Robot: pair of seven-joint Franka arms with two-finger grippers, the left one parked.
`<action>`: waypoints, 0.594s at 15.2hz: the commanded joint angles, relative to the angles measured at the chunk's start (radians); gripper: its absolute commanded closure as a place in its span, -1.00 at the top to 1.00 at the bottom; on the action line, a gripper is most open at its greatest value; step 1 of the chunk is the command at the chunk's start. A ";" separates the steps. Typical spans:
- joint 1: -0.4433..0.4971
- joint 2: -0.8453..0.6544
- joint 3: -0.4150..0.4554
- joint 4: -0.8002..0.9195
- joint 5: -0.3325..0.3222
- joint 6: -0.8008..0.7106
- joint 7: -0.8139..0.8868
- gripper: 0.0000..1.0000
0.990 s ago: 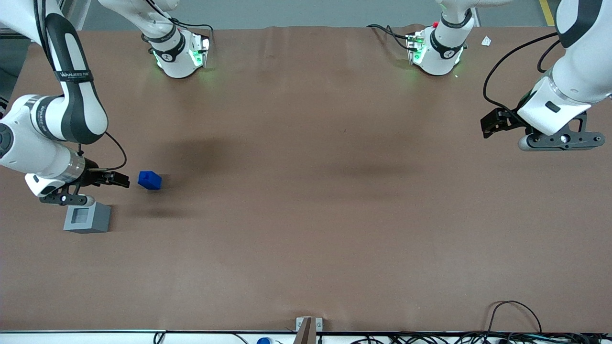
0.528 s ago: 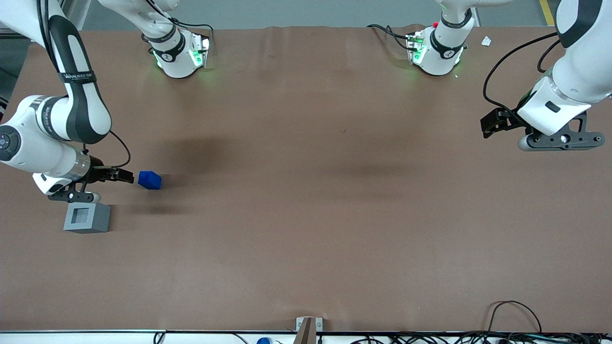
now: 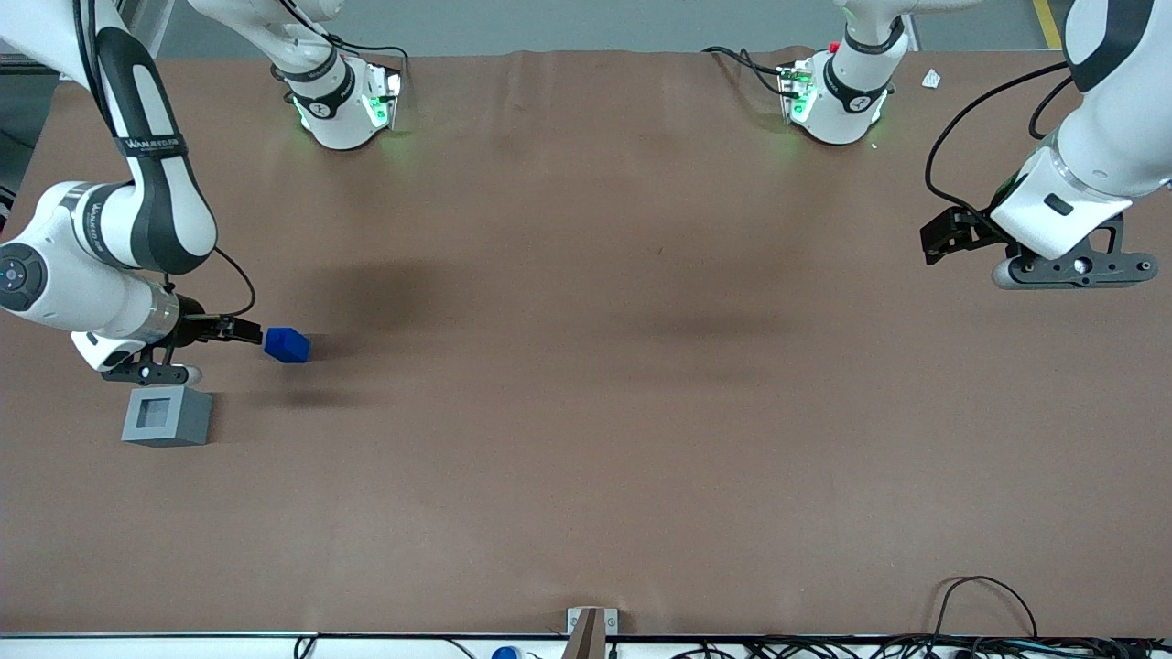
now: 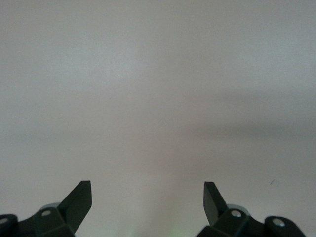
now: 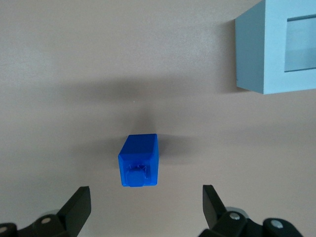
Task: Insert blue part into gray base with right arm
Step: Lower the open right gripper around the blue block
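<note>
The blue part (image 3: 287,344) lies on the brown table toward the working arm's end. In the right wrist view the blue part (image 5: 139,161) shows its square stub facing the gripper. The gray base (image 3: 168,415) stands nearer the front camera than the blue part, its square recess facing up; one corner of the gray base (image 5: 276,49) shows in the right wrist view. My right arm's gripper (image 3: 245,332) is open and empty, high over the table, its tips well above the blue part, not touching it. The gripper (image 5: 146,205) has wide-spread fingers (image 5: 78,207).
The brown table (image 3: 586,412) stretches wide toward the parked arm's end. Two arm bases (image 3: 343,101) stand at the table's back edge. Cables (image 3: 989,631) lie along the front edge.
My right gripper has moved closer to the blue part, still well above it, staying open. The blue part and gray base have not moved.
</note>
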 commanded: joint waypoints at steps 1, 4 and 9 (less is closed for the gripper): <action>-0.013 -0.035 0.005 -0.024 0.009 -0.003 -0.161 1.00; -0.047 -0.030 0.004 -0.027 0.012 -0.006 -0.240 1.00; -0.071 -0.030 0.002 -0.028 0.115 -0.055 -0.295 1.00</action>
